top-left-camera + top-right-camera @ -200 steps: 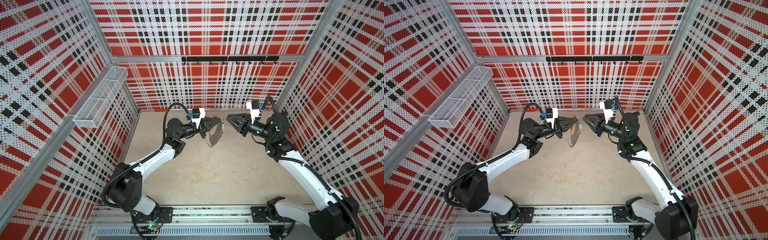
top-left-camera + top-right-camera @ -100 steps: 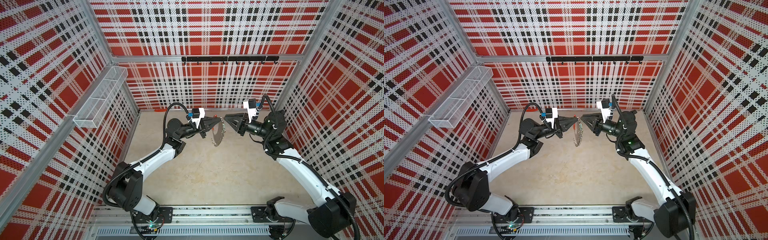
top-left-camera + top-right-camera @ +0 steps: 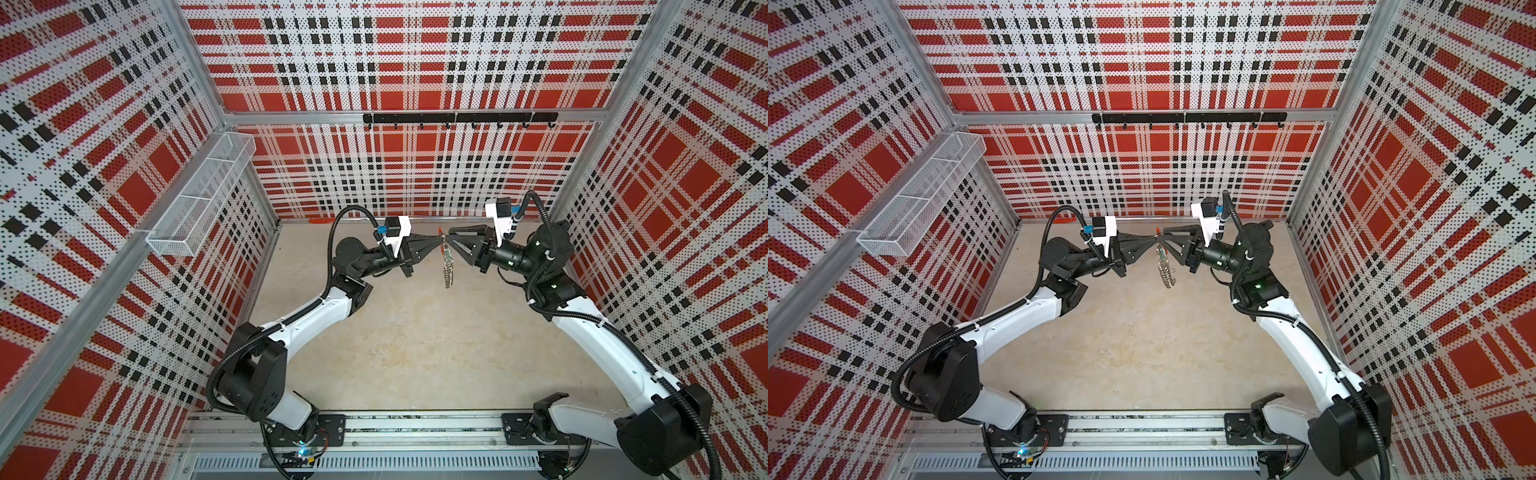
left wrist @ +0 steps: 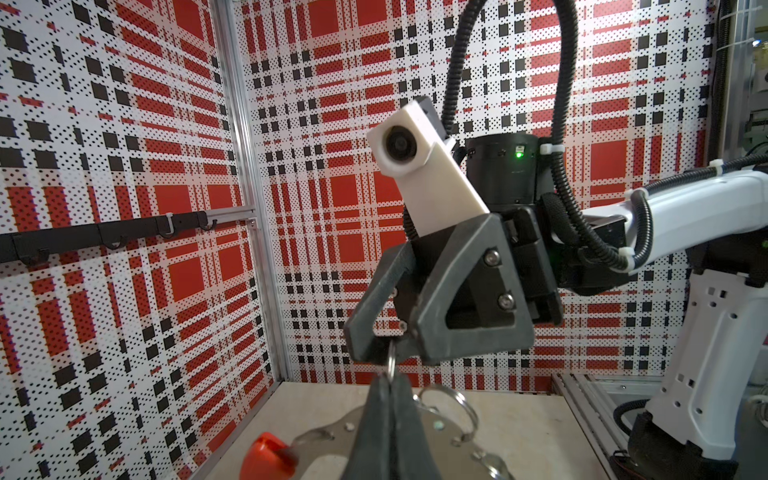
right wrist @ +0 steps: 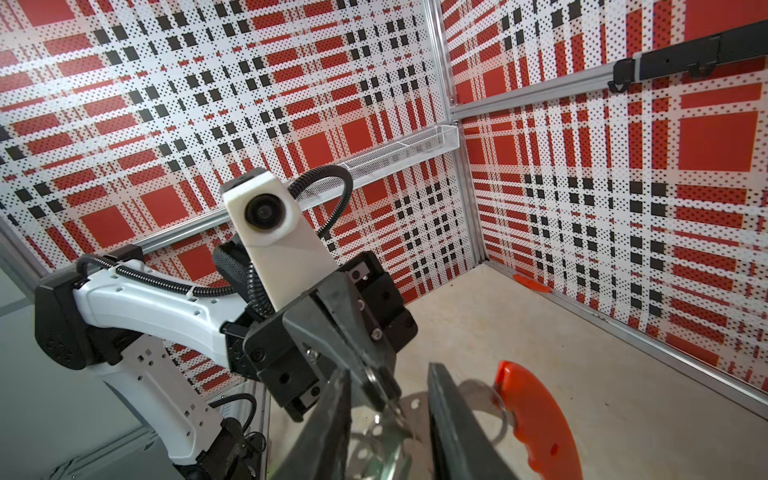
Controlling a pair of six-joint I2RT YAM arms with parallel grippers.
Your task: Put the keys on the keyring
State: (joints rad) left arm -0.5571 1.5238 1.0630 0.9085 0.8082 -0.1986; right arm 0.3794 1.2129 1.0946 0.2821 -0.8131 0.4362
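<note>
The keyring (image 3: 447,266) (image 3: 1166,270) hangs edge-on in mid-air over the back of the floor. It is a grey metal hoop (image 4: 324,440) fringed with small wire loops (image 4: 451,405), with a red plastic segment (image 4: 264,461) (image 5: 536,415). My left gripper (image 3: 440,245) (image 4: 388,380) is shut on one wire loop at the hoop's top. My right gripper (image 3: 451,237) (image 5: 388,372) meets it tip to tip, open, with its fingers (image 5: 440,399) on either side of the left gripper's tips and the held loop. The keys are not in view.
An orange-red strip (image 3: 320,221) (image 5: 530,282) lies at the foot of the back wall. A white wire basket (image 3: 199,199) hangs on the left wall and a black hook rail (image 3: 457,118) on the back wall. Plaid pegboard walls enclose the beige floor (image 3: 415,353).
My right gripper has moved left up to the left gripper's tips, and its jaws have widened. The keyring has swung from side-on to edge-on in the left gripper.
</note>
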